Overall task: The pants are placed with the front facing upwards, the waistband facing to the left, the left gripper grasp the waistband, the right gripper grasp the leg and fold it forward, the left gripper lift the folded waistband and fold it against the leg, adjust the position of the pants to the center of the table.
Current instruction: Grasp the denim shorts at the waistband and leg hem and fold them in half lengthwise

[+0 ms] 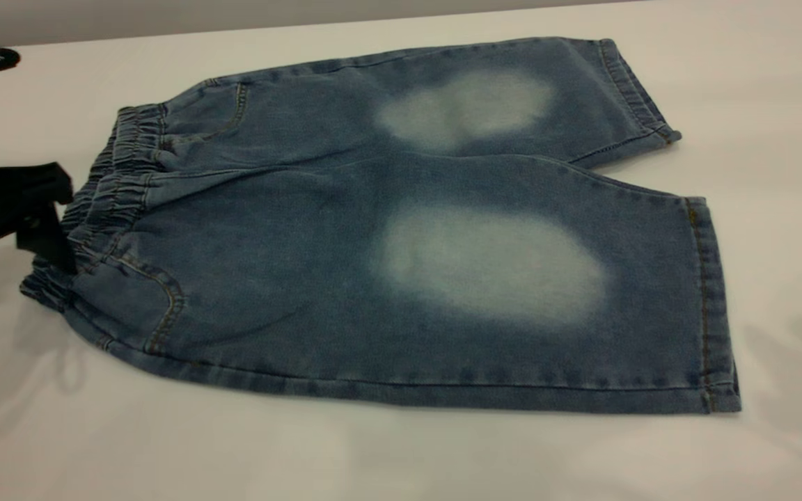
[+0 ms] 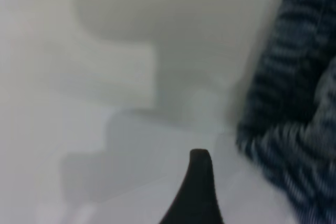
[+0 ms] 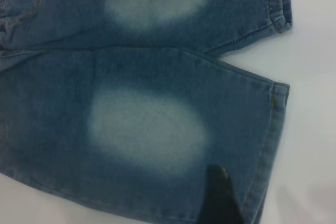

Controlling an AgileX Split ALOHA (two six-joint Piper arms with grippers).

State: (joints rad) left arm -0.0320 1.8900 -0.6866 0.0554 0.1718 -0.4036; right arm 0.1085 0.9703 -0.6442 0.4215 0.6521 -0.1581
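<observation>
Pants (image 1: 401, 229) flat on tabletop (image 1: 401, 459), nothing folded yet. Left pincer (image 1: 46, 223) at waistband (image 1: 112, 188), open; right pincer above the legs, closure cannot be told.

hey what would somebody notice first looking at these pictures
The pants lie flat, spread across the white table, a pale faded oval on each leg. At their left end the left gripper sits against the ruffled waistband.

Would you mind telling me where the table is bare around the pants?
The table lies bare along the near edge below the pants, and right of the leg hems. It is crowded at the waistband, where the left gripper sits.
</observation>
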